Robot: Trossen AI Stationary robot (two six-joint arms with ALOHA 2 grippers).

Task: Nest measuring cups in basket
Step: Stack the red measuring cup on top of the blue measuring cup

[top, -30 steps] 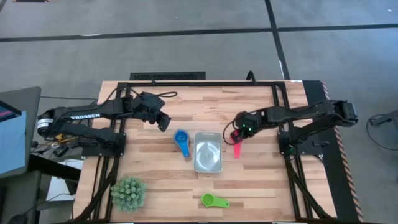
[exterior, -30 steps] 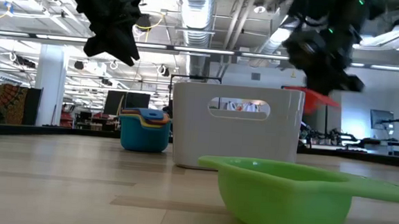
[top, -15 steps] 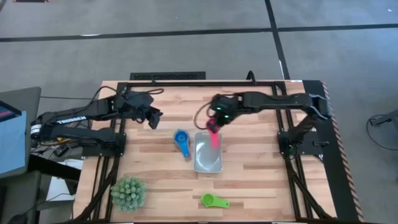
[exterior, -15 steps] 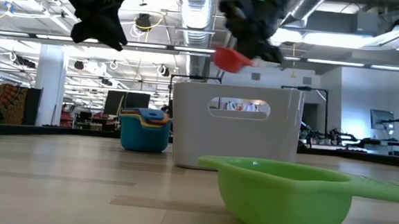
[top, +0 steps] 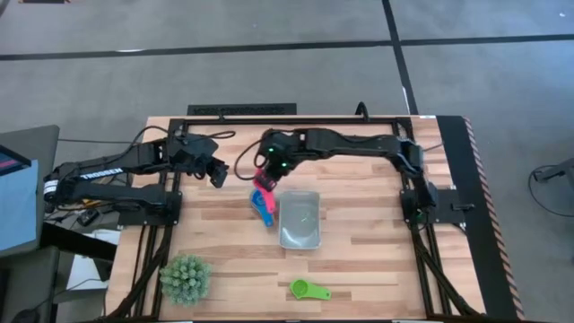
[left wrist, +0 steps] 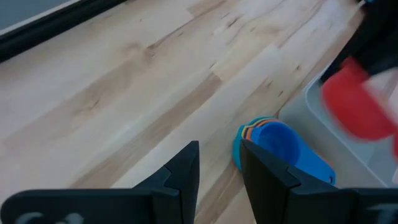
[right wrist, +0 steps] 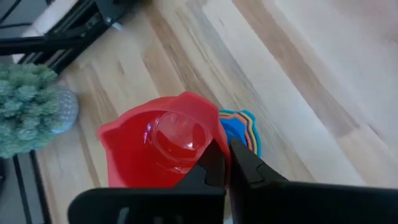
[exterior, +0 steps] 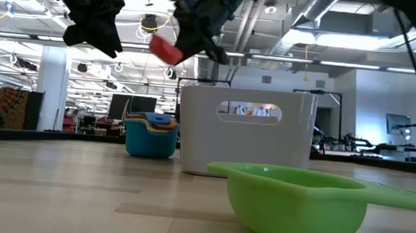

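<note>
Your right gripper (top: 265, 172) pinches the pink measuring cup (exterior: 166, 50) in the air above the nested stack of cups (top: 262, 203), at the basket's (top: 300, 219) nine o'clock (beside, not inside). Your left gripper (top: 216, 173) hovers at the stack's ten o'clock, fingers narrowly parted, holding nothing. The green cup (top: 308, 290) lies at the basket's six o'clock.

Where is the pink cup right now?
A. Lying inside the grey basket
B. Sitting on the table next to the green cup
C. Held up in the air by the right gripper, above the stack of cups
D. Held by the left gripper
C. The right gripper is shut on the pink cup and holds it off the table over the stack of cups, beside the basket, not in it.
</note>
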